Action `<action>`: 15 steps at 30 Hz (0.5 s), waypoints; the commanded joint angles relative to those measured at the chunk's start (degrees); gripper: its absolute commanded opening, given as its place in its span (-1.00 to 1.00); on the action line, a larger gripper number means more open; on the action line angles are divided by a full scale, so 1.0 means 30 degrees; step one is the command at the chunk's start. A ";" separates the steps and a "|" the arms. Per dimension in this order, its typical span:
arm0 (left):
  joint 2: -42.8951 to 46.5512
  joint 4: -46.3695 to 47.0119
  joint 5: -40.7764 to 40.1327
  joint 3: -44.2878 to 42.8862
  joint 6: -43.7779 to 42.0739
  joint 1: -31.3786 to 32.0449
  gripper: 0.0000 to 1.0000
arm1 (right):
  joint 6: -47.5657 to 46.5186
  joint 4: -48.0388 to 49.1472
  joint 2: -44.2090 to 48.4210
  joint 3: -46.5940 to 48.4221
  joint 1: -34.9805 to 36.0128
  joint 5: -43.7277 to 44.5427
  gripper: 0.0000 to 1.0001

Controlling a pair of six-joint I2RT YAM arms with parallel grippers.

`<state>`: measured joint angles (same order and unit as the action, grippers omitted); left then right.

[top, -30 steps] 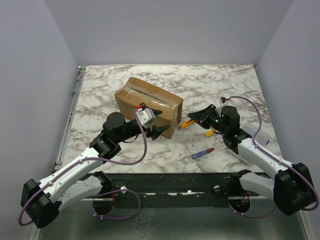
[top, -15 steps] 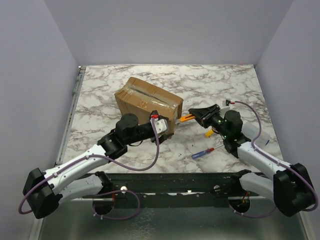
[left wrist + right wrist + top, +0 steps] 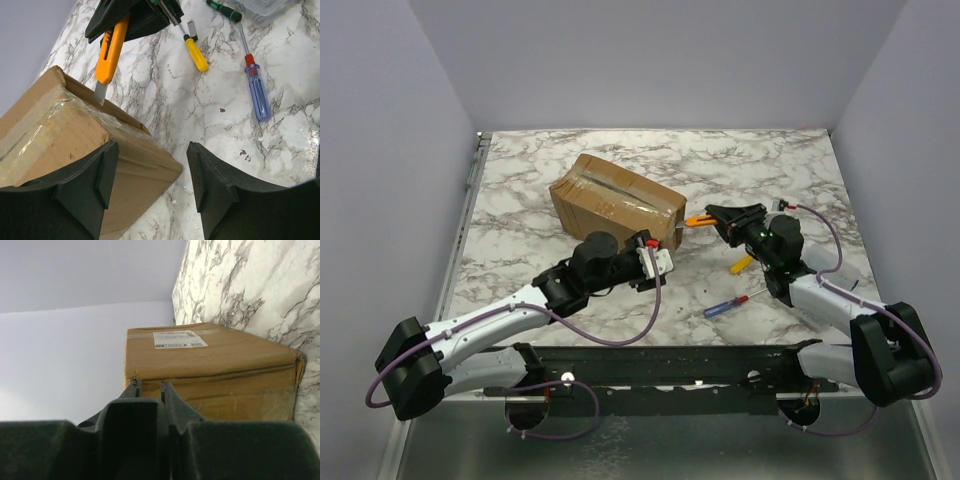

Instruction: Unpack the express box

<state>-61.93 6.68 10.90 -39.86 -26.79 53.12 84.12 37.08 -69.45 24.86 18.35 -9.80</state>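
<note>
Express box [image 3: 615, 205] lay on marble table [image 3: 770, 170]. At box's right end, right gripper [image 3: 718, 216] pinched orange knife [image 3: 111, 52], blade tip on taped top edge. Left gripper [image 3: 150, 172] spread astride box's near corner. Judged: brace box, cut shallow along seam

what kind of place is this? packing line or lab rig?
Likely a lab rig: blank walls box in a marble-print table, two arms bolted at its edge, few props: express box, utility knife, blue screwdriver.
</note>
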 commanded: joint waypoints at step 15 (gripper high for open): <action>-0.0353 0.0972 -0.4529 -0.0068 -0.0718 0.0161 0.46 | 0.0275 0.2141 -0.1804 0.2098 -0.0397 -0.0326 -0.99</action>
<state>-60.31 8.16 3.49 -41.45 -27.99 53.39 84.62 41.06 -73.78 29.10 17.50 -10.20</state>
